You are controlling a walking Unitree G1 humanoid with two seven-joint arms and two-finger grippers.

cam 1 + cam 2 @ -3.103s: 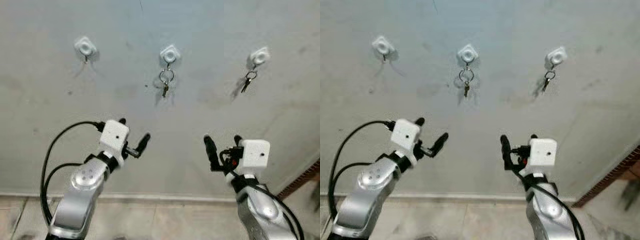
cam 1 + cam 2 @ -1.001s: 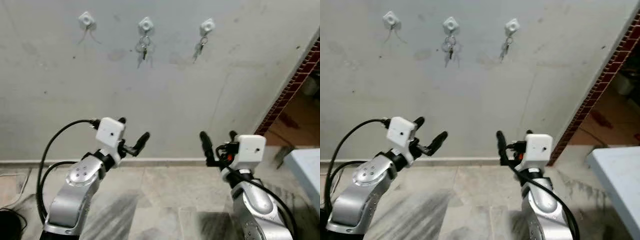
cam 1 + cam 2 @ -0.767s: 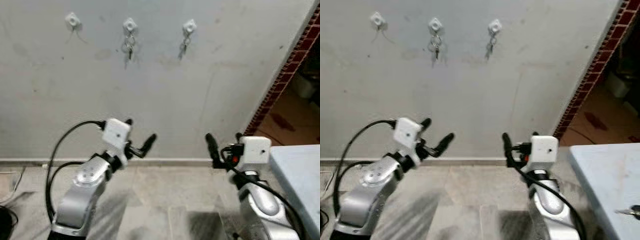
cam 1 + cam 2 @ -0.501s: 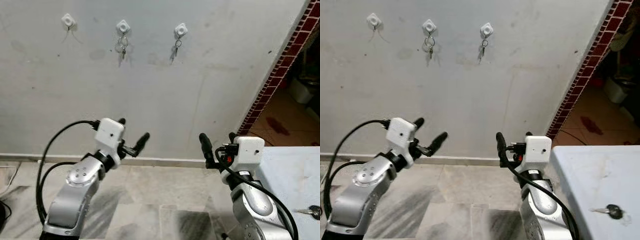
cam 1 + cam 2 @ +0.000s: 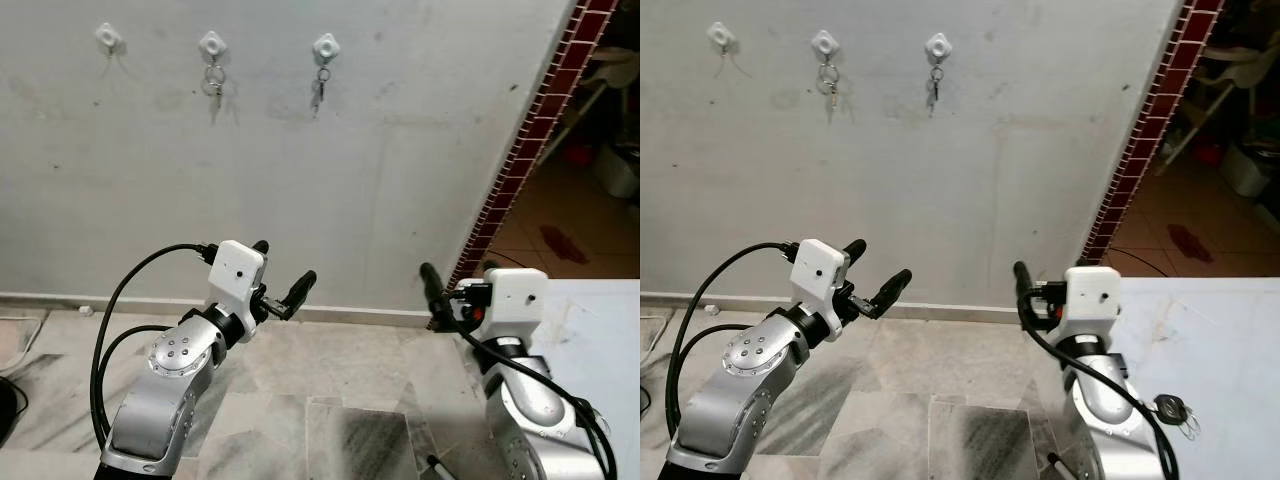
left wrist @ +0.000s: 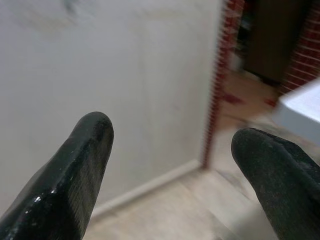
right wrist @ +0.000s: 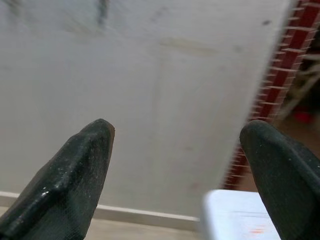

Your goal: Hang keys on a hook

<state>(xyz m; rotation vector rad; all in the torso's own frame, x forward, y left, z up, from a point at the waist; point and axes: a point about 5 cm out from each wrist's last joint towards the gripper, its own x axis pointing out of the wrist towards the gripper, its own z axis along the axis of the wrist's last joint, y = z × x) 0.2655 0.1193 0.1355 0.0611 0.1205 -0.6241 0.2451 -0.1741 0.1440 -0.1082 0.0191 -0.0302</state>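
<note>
Three white hooks are fixed high on the grey wall. The left hook (image 5: 107,37) is bare, while the middle hook (image 5: 211,42) and the right hook (image 5: 325,45) each carry a hanging key ring. Another bunch of keys (image 5: 1170,408) with a black fob lies on the white table (image 5: 1225,330) at my lower right, just beside my right arm. My left gripper (image 5: 282,270) is raised in front of me, open and holding nothing. My right gripper (image 5: 460,278) is also raised, open and holding nothing, near the table's far left corner. The wrist views look past spread black fingers (image 6: 82,165) at the wall.
A red brick pillar edge (image 5: 1145,130) ends the wall on the right, with a doorway onto a reddish floor (image 5: 1200,235) beyond it. Grey floor tiles (image 5: 330,420) lie between me and the wall. A black cable (image 5: 5,410) lies at the far left.
The camera has swung right and away from the wall: the hooks have shifted to the upper left, and the white table with the keys has come into view. Both arms keep their pose.
</note>
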